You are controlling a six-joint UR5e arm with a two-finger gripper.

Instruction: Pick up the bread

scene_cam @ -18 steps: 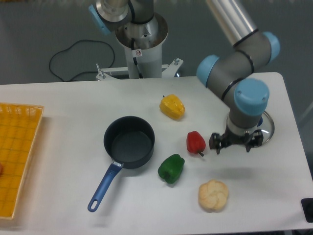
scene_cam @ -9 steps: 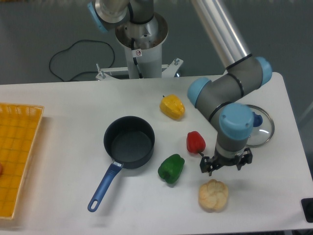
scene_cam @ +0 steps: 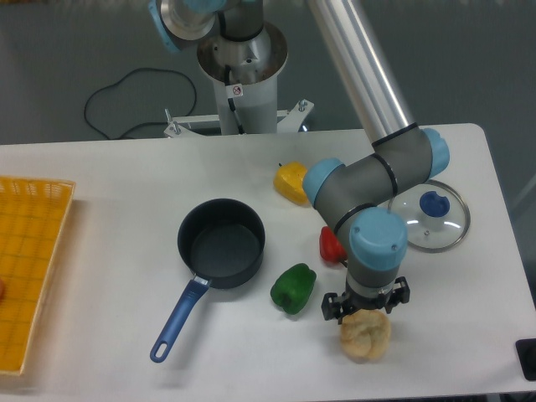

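The bread (scene_cam: 365, 337), a pale cream lobed bun, lies near the table's front edge at the right of centre. My gripper (scene_cam: 365, 306) hangs right above its upper edge, fingers spread to either side, open with nothing held. The arm's wrist hides the top part of the bun.
A green pepper (scene_cam: 293, 287) sits just left of the gripper, and a red pepper (scene_cam: 329, 244) is half hidden behind the arm. A yellow pepper (scene_cam: 290, 181), a dark pot (scene_cam: 220, 244) with blue handle, a glass lid (scene_cam: 430, 219) and a yellow basket (scene_cam: 32, 268) stand around.
The arm has swung left and forward, bringing the gripper from beside the glass lid down to just above the bread. The objects have stayed put.
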